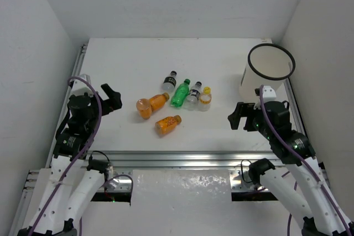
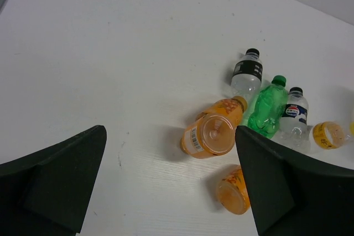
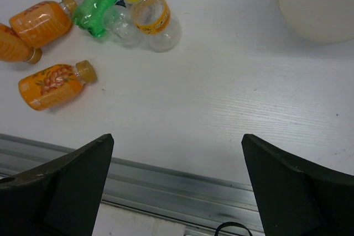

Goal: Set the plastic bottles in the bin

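Top external view: seven plastic bottles (image 1: 180,93) lie bunched on the table (image 1: 121,64), three orange, one green, two clear with black caps and one short with a yellow cap, the green wedged between the clear pair. One white bin (image 1: 251,84) stands well apart, far right. Flanking the bunch, the left gripper (image 1: 110,99) and right gripper (image 1: 238,115) hang with jaws spread, empty.

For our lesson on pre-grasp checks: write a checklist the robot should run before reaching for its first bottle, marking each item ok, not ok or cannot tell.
1. Left gripper open, empty: ok.
2. Right gripper open, empty: ok.
3. Bin upright, mouth unobstructed: ok.
4. Near orange bottle lies apart from the rest: ok.
5. Green bottle free of neighbours: not ok, a clear bottle touches it.
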`<action>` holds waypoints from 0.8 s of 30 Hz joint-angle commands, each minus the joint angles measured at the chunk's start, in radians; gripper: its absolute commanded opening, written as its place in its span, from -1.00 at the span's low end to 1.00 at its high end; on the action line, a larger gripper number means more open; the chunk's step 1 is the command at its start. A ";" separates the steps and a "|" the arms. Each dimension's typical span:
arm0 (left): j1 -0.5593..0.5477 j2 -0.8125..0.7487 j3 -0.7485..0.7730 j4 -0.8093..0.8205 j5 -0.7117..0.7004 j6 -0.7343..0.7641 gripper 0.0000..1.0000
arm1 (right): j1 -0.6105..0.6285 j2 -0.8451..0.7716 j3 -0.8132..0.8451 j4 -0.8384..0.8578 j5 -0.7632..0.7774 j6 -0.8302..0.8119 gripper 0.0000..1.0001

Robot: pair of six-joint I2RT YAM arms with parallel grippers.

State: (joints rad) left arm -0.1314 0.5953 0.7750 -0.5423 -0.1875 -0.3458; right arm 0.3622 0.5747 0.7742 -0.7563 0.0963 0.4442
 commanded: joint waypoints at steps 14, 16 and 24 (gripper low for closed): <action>-0.005 -0.003 0.010 0.051 0.008 0.002 1.00 | 0.041 0.476 -0.035 0.618 0.015 -0.033 0.98; -0.005 0.000 0.010 0.053 0.008 0.002 0.99 | 0.047 0.600 -0.006 0.688 0.060 -0.061 0.98; -0.005 0.023 0.010 0.056 0.023 0.008 0.99 | 0.064 0.895 0.098 0.842 -0.024 -0.102 0.91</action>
State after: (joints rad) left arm -0.1314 0.6090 0.7750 -0.5411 -0.1795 -0.3454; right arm 0.4152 1.4387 0.8001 -0.0540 0.0879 0.3763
